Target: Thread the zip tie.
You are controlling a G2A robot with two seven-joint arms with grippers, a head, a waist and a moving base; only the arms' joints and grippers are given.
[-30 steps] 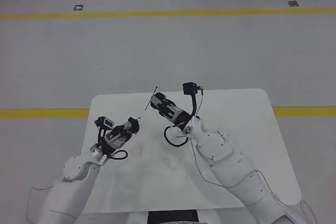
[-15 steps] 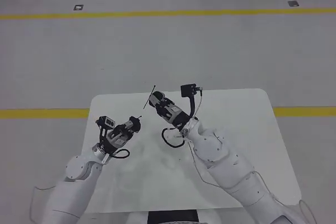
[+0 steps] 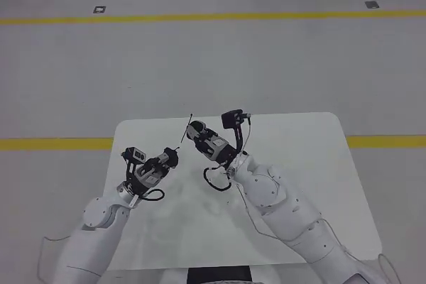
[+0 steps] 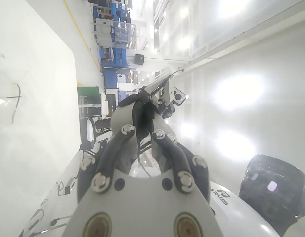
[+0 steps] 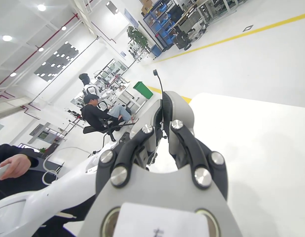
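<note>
**Two zip ties, one pinched in each gripper above the table**

Two thin black straps are the only loose things in play, and the right gripper has one. Its two fingers are pressed together on the strap, part way along its length. In the right wrist view the strap rises out past the fingertips in a slight curve and ends in a small thicker head. A short bit of black also shows behind the pads. From the top view the strap reads as a fine dark line crossing the fingertips. One end reaches to about the table's far edge, and the other slants back toward the left arm's side. The strap is held in the air over the far left part of the white table, not lying on it.

The left gripper sits nearer the robot and to the left of the right one, with a stretch of bare tabletop between them, so the two do not touch. Its fingers are drawn in narrow, dark pads meeting, with the other strap caught between them. Its tips point toward the right arm, whose wrist shows just beyond them in the left wrist view.

A yellow line runs along the floor on both sides of the table. A green bin stands on the floor past one table corner.
</note>
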